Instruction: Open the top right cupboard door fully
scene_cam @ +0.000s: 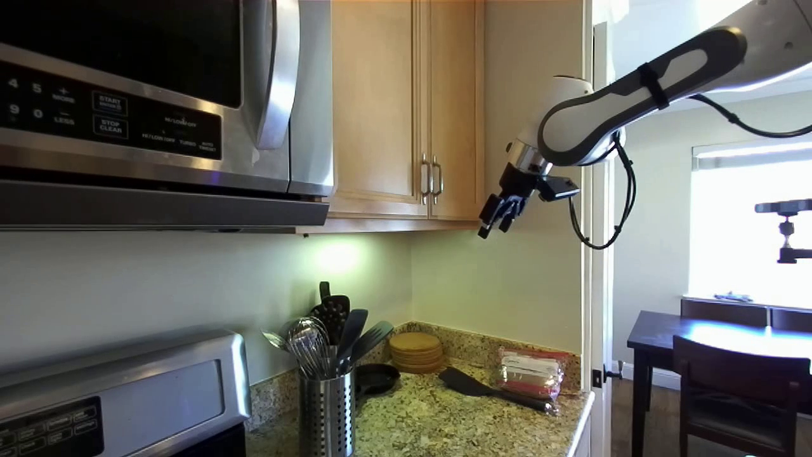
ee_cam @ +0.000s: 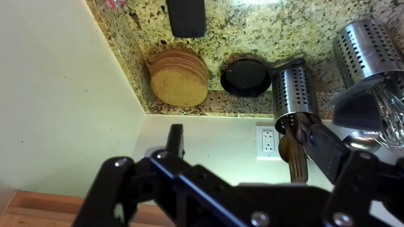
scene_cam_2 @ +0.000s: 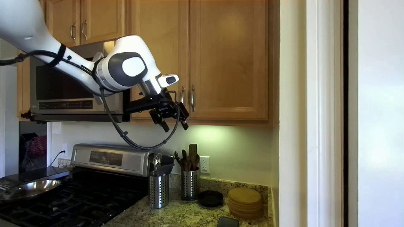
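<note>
Closed wooden door (1 handle).

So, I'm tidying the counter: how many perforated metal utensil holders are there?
2: a front holder beside the stove, and a rear holder beside the black skillet. More may sit out of view.

Wrist aslant, jaws perhaps fully apart.

Four doors with handles are hanging in an exterior view: two at ten o'clock, one at eleven, one at one. Two metal cups are standing at six and seven. Two pans are sitting at six and eight. One gripper is showing.
</note>
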Robot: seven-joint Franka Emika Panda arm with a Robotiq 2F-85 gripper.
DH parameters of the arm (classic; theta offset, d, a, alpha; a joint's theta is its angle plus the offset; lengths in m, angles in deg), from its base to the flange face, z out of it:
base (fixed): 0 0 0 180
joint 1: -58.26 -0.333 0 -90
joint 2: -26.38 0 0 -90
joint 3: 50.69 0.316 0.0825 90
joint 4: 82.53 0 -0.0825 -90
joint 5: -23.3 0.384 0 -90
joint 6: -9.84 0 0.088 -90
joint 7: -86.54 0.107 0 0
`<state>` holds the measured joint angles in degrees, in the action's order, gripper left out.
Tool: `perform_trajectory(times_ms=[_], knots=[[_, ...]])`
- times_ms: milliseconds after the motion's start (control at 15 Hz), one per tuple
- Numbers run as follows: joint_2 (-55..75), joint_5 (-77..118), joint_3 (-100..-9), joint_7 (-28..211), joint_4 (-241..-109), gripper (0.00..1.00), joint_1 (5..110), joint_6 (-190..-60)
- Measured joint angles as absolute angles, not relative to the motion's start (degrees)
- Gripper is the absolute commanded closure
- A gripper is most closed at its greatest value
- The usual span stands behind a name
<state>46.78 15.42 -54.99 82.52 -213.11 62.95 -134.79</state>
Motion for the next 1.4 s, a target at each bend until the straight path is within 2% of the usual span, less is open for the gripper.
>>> perform_trajectory(times_ms=[533, 1400], knots=[[45.3, 15.42, -54.44, 83.06, -211.27, 0.0, 62.96, -135.33], [40.64, 12.19, -52.08, 86.31, -202.23, 0.0, 63.6, -144.58]])
